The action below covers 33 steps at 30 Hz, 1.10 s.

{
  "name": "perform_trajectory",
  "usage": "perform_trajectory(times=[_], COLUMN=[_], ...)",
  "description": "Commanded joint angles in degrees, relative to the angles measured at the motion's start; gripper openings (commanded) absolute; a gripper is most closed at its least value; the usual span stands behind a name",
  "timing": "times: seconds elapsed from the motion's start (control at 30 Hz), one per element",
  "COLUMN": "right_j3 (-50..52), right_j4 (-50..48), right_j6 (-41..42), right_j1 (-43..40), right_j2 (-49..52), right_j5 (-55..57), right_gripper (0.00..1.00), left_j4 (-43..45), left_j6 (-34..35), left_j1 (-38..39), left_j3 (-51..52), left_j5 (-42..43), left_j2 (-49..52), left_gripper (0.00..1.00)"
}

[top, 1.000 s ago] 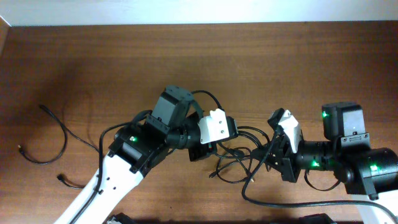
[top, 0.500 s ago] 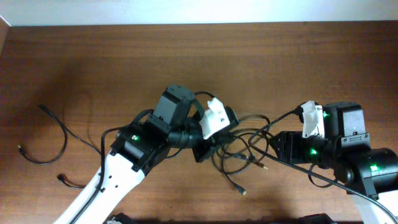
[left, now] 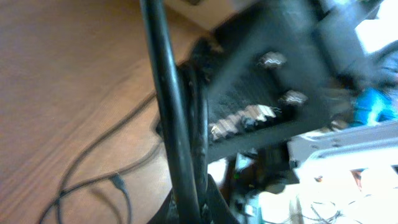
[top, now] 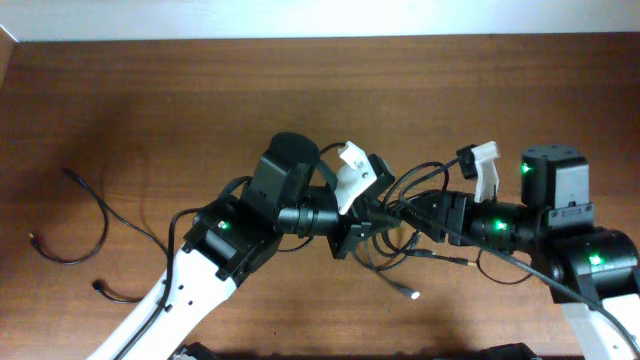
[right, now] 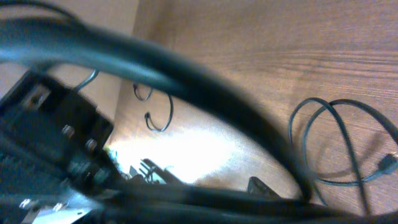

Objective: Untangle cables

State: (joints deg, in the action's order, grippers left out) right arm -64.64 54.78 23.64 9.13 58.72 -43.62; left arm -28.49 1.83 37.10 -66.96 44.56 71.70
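Observation:
The tangle of thin black cables (top: pixel 395 243) hangs between my two grippers near the table's middle. A loose end with a light plug (top: pixel 414 293) trails below it. My left gripper (top: pixel 362 217) is shut on a bunch of strands at the tangle's left side. In the left wrist view these cables (left: pixel 169 106) run up through the jaws (left: pixel 193 208). My right gripper (top: pixel 425 212) meets the tangle from the right, almost touching the left one. In the right wrist view black cables (right: pixel 186 81) cross its jaws (right: pixel 249 202), which are part open.
Two separate thin black cables lie at the far left, one curved (top: pixel 85 215) and one short (top: pixel 110 292). Slack cable loops (right: pixel 348 143) lie on the brown wooden table (top: pixel 200 90). The right arm's own thick wire (top: pixel 520 270) sweeps along the front.
My right gripper has moved toward the far side and closed in on the left gripper. The left gripper moved slightly right. The tangle shifted and the plug end moved a little right.

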Motion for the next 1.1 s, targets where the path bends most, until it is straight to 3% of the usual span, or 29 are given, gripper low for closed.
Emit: perform_trajectory(times=[0.0,0.2,0.4,0.47,0.57,0.63,0.73,0.8,0.87,0.97,1.03,1.07], right_j3=[-0.52,-0.52,-0.52,-0.52,-0.52,-0.52,-0.52,-0.52,-0.52,-0.52,-0.52,-0.52], right_j4=[-1.73,-1.70,-9.14,-9.88,-10.25,-10.27,-10.25,-10.27,-9.99,-9.09,-9.09,-9.09], right_j6=[0.85,-2.73,-7.69,-2.56,4.11,9.27,10.43,11.39,11.39,11.37,11.37,11.37], right_j1=[-0.20,-0.20,-0.20,-0.20,-0.20,-0.20,-0.20,-0.20,-0.20,-0.20,-0.20,-0.20], right_j2=[0.24,0.26,0.26,0.26,0.26,0.26,0.26,0.33,0.59,0.59,0.59,0.59], right_j5=[-2.01,-6.29,-11.67,-8.00,-3.13,0.46,0.83,0.85,0.81,0.83,0.83,0.83], right_gripper=[0.51,0.51,0.52,0.51,0.51,0.51,0.51,0.51,0.39,0.11,0.07,0.04], left_j4=[-0.70,-0.61,0.46,-1.29,-6.43,-6.60,-6.60,-7.69,-7.69,-7.80,-7.87,-8.31], left_j6=[-0.31,0.50,1.75,-1.92,-5.29,-7.78,-8.22,-15.61,-18.67,-18.62,-18.60,-18.56], left_j1=[0.39,-1.90,-3.13,-3.15,-3.15,-3.15,-3.08,-1.73,0.00,-0.02,-0.02,-0.02], left_j3=[-0.63,-0.63,-0.63,-0.63,-0.63,-0.63,-0.63,-0.61,-0.59,-0.59,-0.59,-0.59], left_j5=[5.70,-6.01,4.13,3.65,-4.28,-3.39,-3.43,-3.45,-4.63,-8.17,-9.46,-9.44], left_j2=[-0.39,-0.42,-0.42,-0.42,-0.39,-0.42,-0.39,-0.39,-0.39,-0.39,-0.39,-0.39], left_gripper=[0.00,0.00,0.00,0.00,0.00,0.00,0.00,0.00,0.00,0.00,0.00,0.40])
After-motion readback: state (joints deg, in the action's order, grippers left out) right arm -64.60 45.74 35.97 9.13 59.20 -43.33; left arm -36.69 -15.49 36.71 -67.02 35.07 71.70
